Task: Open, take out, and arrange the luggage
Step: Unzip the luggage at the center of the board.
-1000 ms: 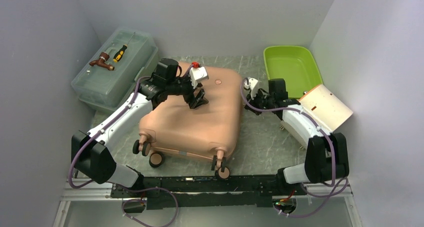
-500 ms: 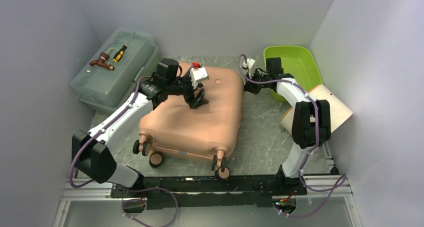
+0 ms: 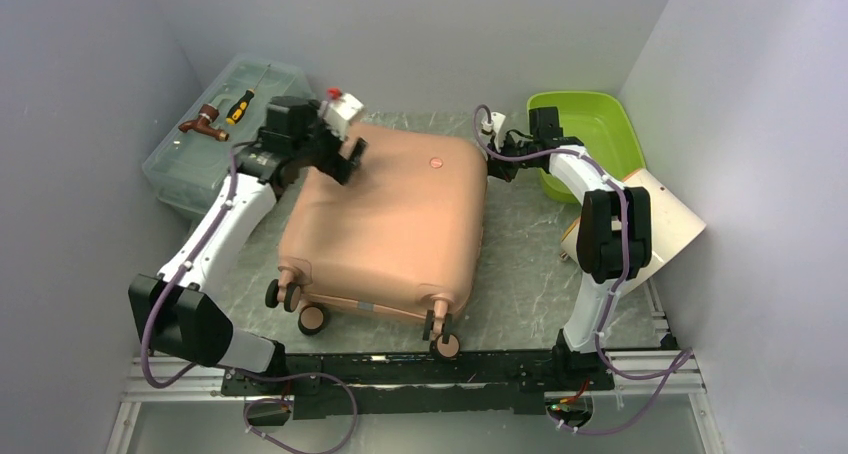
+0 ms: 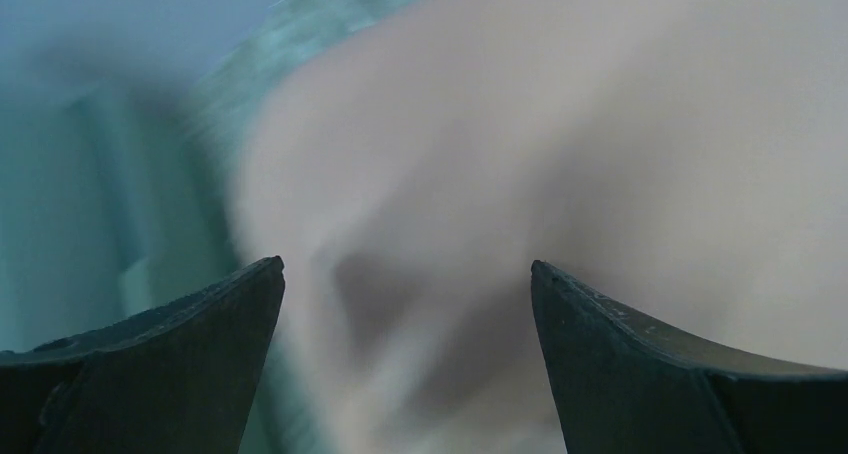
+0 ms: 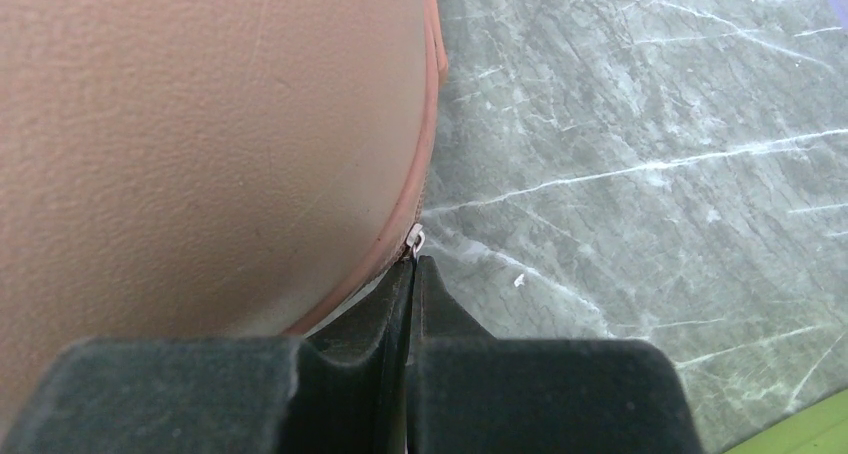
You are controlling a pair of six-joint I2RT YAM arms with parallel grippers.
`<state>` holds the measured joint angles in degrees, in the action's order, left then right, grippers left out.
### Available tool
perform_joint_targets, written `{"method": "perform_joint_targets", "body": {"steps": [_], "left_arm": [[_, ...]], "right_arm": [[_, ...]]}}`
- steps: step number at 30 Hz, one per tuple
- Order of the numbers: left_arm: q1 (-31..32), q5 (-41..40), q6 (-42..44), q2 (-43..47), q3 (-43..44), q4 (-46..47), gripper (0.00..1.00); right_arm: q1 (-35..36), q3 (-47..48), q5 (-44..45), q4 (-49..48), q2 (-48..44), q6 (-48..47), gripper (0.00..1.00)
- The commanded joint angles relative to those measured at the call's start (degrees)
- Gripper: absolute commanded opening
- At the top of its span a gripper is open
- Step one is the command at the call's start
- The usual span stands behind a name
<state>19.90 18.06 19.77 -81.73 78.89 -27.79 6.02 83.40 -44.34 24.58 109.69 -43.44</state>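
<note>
The salmon-pink luggage (image 3: 395,224) lies flat and closed in the middle of the table, wheels toward the arm bases. My left gripper (image 3: 346,160) hovers open over its far left corner, nothing between the fingers. The left wrist view is motion-blurred, with the left gripper (image 4: 405,269) spread wide above the pink shell (image 4: 600,124). My right gripper (image 3: 492,166) is at the far right corner of the luggage. In the right wrist view the right gripper (image 5: 413,264) is shut, and the small silver zipper pull (image 5: 414,239) sticks out at its tips beside the luggage (image 5: 200,124) seam.
A translucent toolbox (image 3: 215,159) stands at the back left with a screwdriver (image 3: 240,106) and a brown tool (image 3: 203,122) on its lid. A lime green tray (image 3: 590,139) sits at the back right. A white board with an orange edge (image 3: 655,214) leans by the right wall.
My left gripper has lifted off the middle of the lid, swung to the far left corner and opened wider. My right arm reached forward to the far right corner, still shut.
</note>
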Motion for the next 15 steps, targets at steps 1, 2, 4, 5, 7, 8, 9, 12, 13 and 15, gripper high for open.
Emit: {"method": "perform_joint_targets", "body": {"steps": [1,2,4,5,7,8,9,12,13,15], "left_arm": [[-6.4,-19.7,-2.47,3.55,2.25,0.43,0.99],[-6.94,-22.97,-1.85,3.47,1.97,0.76,0.99],[-7.07,-28.94,0.55,2.92,1.01,1.92,1.0],[-7.11,-32.28,2.11,2.42,0.2,3.28,0.99],[-7.92,-37.05,4.17,0.74,-0.22,4.96,1.0],[-8.52,-37.98,4.82,-0.24,0.03,4.85,0.99],[-8.97,-38.79,5.4,-1.25,0.34,5.03,1.0],[-9.26,-41.3,7.63,-4.27,0.08,6.92,1.0],[-9.27,-41.27,8.1,-4.91,0.17,7.21,0.99],[-9.22,-39.13,8.53,-7.29,0.69,6.62,1.0]], "right_arm": [[-0.22,-0.95,0.1,-5.78,-1.3,-1.99,0.0],[-0.22,-1.0,0.5,-5.91,-1.25,-1.7,0.0],[-0.22,-0.89,1.18,-6.23,-1.24,-1.29,0.0],[-0.29,-0.82,1.34,-6.48,-1.23,-1.09,0.0],[-0.31,-0.48,1.28,-6.79,-1.23,-0.59,0.0],[-0.31,-0.31,1.08,-6.82,-1.21,-0.37,0.0],[-0.31,-0.19,0.91,-6.89,-1.14,-0.21,0.0],[-0.31,0.28,0.49,-6.83,-1.07,0.15,0.0],[-0.32,0.42,0.4,-6.71,-1.06,0.07,0.0],[-0.31,0.7,0.35,-6.48,-1.13,-0.33,0.0]]}}
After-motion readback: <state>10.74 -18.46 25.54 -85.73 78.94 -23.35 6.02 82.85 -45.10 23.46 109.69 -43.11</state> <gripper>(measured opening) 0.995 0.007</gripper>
